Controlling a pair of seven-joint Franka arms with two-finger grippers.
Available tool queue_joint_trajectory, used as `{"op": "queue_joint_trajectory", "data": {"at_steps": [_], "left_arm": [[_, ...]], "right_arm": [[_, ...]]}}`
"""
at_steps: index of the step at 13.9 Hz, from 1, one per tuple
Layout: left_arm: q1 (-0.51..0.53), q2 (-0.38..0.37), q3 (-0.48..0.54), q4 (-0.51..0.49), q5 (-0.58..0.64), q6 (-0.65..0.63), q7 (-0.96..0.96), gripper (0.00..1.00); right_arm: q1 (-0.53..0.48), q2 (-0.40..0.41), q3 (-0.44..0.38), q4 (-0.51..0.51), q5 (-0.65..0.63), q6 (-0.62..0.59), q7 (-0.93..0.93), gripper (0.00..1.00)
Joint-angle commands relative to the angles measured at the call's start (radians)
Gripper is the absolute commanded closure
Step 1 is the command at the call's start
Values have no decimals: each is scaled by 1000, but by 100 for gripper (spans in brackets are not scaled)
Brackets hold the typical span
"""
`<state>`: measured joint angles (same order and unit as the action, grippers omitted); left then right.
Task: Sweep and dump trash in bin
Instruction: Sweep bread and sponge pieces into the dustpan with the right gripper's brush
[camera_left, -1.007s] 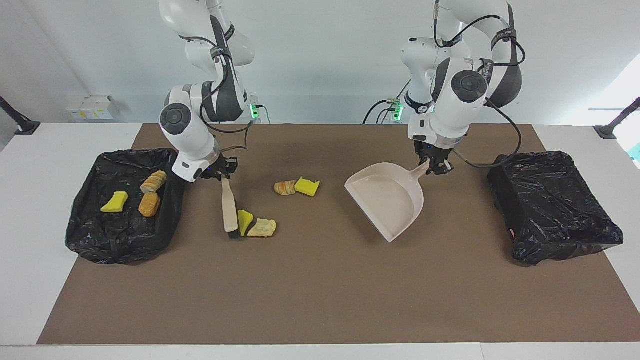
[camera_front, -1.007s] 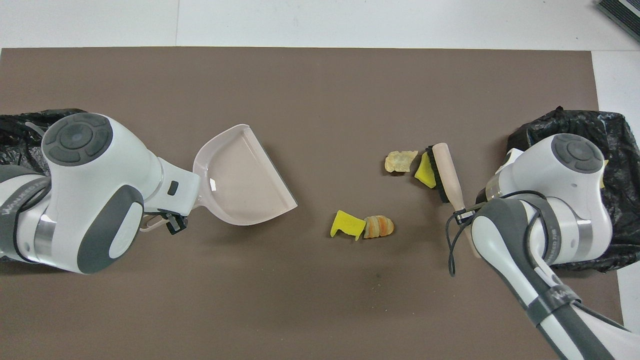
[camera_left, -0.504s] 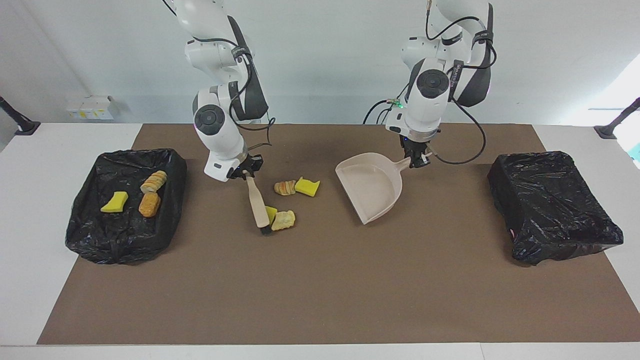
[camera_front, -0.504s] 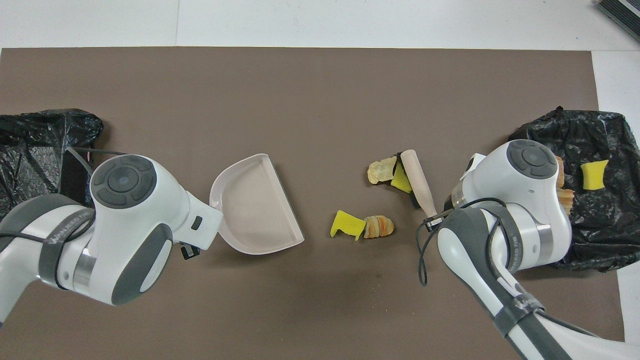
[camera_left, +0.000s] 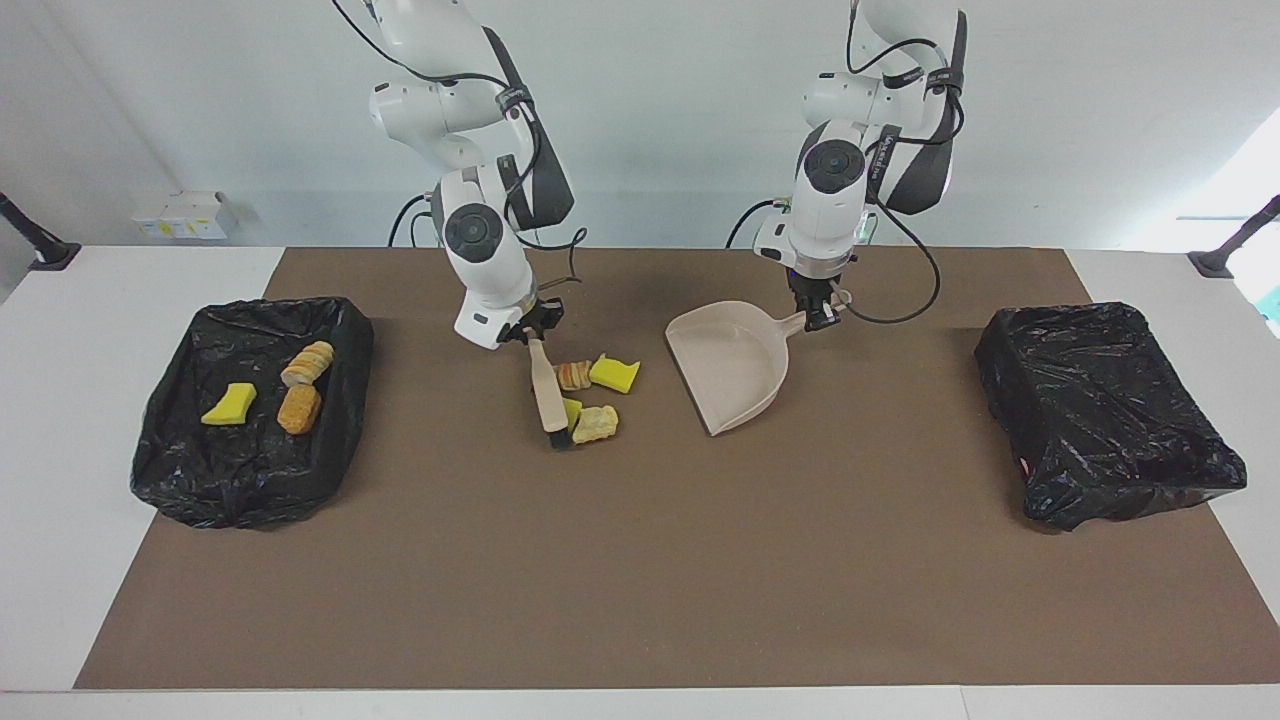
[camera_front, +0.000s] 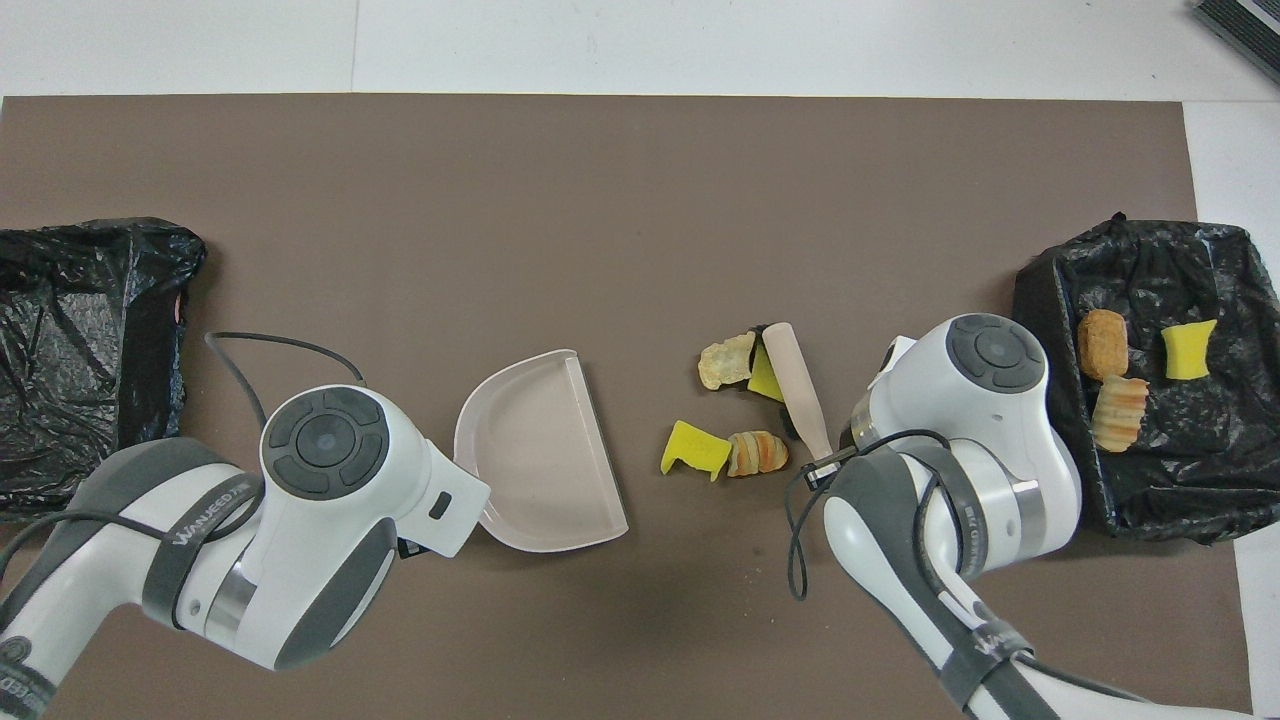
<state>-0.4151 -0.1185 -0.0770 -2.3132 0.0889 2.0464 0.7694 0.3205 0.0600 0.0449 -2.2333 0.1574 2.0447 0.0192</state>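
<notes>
In the facing view, my right end effector (camera_left: 530, 332) is closed on the brush (camera_left: 546, 392) handle, its bristles touching one yellow scrap (camera_left: 571, 411). My left end effector (camera_left: 820, 315) grips the dustpan (camera_left: 730, 362) handle.

In the overhead view I count four scraps mid-table, three inside the bin (camera_front: 1200, 480) at the right arm's table end.

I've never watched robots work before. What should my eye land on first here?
Mid-table, the right gripper holds a brush against a yellow sponge piece and a bread chunk, while the left gripper holds a beige dustpan beside them. The black-lined bin at the right arm's end already holds three scraps.
</notes>
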Motion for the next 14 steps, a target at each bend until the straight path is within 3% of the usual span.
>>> {"op": "queue_joint_trajectory", "data": {"at_steps": [1,8,14], "left_arm": [[-16,-30,5,-38,18,52,-50,100],[-14,-29,5,-38,17,55,-64,100],[-10,-23,5,-38,17,87,-74,100]], "right_arm": [[63,-11,3,-34,57,52,67,100],[219,29,4,24,361,126,128,100],[330,80,6,133,439,210,355,100]]}}
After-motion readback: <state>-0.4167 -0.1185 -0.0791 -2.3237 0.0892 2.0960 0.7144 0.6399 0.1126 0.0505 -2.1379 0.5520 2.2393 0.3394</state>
